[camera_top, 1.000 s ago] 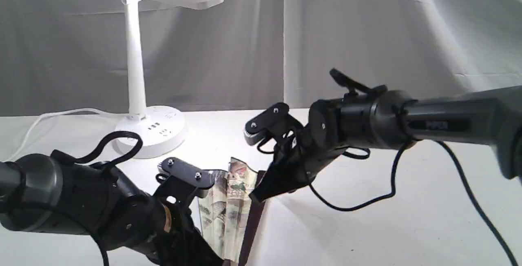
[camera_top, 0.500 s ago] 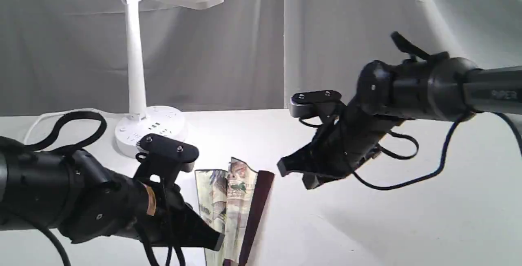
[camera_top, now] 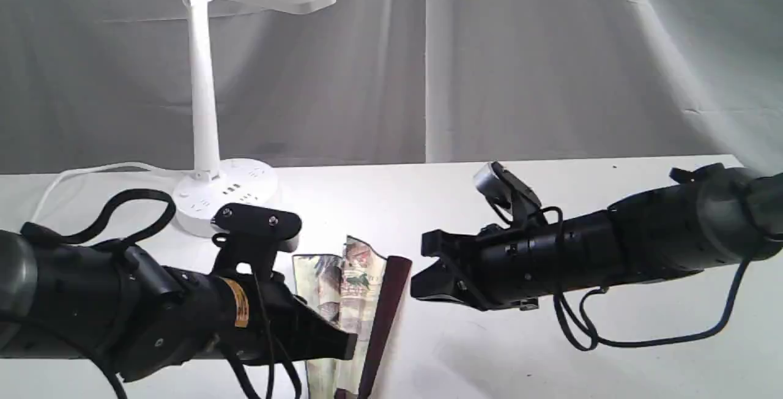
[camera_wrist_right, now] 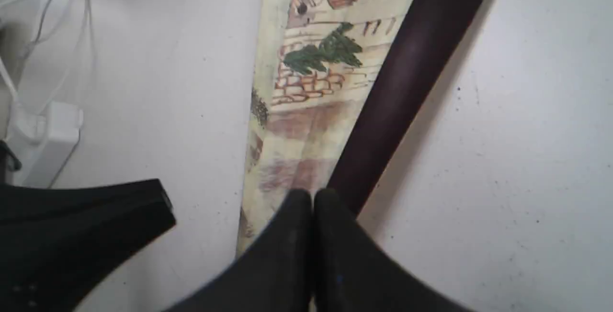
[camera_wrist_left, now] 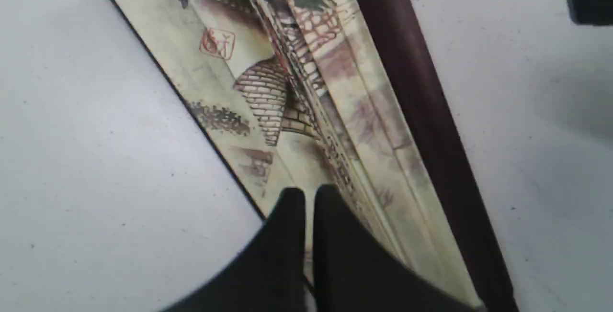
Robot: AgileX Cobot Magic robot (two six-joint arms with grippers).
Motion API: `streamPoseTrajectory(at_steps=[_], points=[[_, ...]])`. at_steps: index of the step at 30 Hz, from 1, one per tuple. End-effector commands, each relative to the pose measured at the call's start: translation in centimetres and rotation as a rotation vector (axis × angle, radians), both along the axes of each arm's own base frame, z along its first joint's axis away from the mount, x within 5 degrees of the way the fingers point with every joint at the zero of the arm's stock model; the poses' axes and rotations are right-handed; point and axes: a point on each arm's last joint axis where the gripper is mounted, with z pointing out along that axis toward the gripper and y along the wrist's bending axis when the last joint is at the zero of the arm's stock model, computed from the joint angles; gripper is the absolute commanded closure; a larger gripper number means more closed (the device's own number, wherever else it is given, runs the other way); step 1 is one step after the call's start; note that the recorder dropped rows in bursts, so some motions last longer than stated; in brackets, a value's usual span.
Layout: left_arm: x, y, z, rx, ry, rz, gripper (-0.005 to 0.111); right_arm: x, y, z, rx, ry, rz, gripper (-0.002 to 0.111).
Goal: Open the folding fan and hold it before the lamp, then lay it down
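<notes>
The folding fan [camera_top: 344,286] lies on the white table, only partly spread, with its painted cream leaf bunched beside a dark maroon guard [camera_top: 386,301]. My left gripper [camera_top: 350,344] is shut and empty, low over the leaf's left part [camera_wrist_left: 268,87]. My right gripper [camera_top: 418,289] is also shut and empty, its tip just right of the guard [camera_wrist_right: 407,72]. The white lamp [camera_top: 204,99] stands at the back left with its flat head over the table.
The lamp's round base with sockets [camera_top: 227,194] and white cord [camera_top: 92,172] sit behind my left arm. A white plug and cords [camera_wrist_right: 50,130] show in the right wrist view. A grey curtain [camera_top: 550,50] closes off the back.
My right arm rose off the fan, then swung down low and level, ending beside the guard. My left gripper shifted right over the leaf. The fan stayed put.
</notes>
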Motion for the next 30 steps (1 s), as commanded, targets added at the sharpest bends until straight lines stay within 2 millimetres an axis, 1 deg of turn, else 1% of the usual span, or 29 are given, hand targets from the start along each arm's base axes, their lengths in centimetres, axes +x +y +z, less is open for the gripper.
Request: streamPoseTrajectory(at_steps=[1, 5, 9, 11, 12, 15, 21, 23, 25, 28, 30], points=[[0.2, 0.2, -0.8, -0.04, 0.019, 0.052, 0.107, 0.2, -0.1, 0.2, 0.005, -0.01, -0.039, 0.108], [1.2, 1.4, -2.0, -0.082, 0.043, 0.142, 0.107, 0.5, -0.6, -0.2, -0.051, -0.013, -0.086, 0.108], [2.3, 2.8, -2.9, -0.112, 0.026, 0.188, 0.107, 0.5, -0.7, -0.2, -0.061, -0.016, -0.094, 0.108], [2.7, 3.0, -3.1, -0.149, 0.012, 0.213, 0.107, 0.5, -0.6, -0.2, -0.06, -0.016, -0.092, 0.104], [2.8, 2.9, -3.2, -0.173, 0.005, 0.223, 0.107, 0.5, -0.5, -0.2, -0.063, -0.023, -0.084, 0.101], [3.0, 2.4, -3.5, -0.235, -0.014, 0.233, 0.107, 0.3, -0.2, -0.3, -0.081, -0.03, -0.066, 0.085], [3.2, 2.3, -3.6, -0.255, -0.03, 0.227, 0.107, 0.2, 0.1, -0.4, -0.09, -0.032, -0.063, 0.045], [3.2, 2.3, -3.6, -0.261, -0.04, 0.222, 0.107, 0.2, 0.1, -0.3, -0.087, -0.032, -0.066, 0.036], [3.2, 2.3, -3.5, -0.262, -0.042, 0.221, 0.107, 0.2, 0.3, -0.3, -0.075, -0.027, -0.072, 0.033], [3.2, 2.2, -3.5, -0.261, -0.046, 0.213, 0.107, 0.0, 0.9, -0.4, -0.068, -0.022, -0.068, 0.033], [3.2, 2.2, -3.5, -0.26, -0.046, 0.21, 0.107, -0.2, 1.7, -0.9, -0.062, -0.01, -0.057, 0.033]])
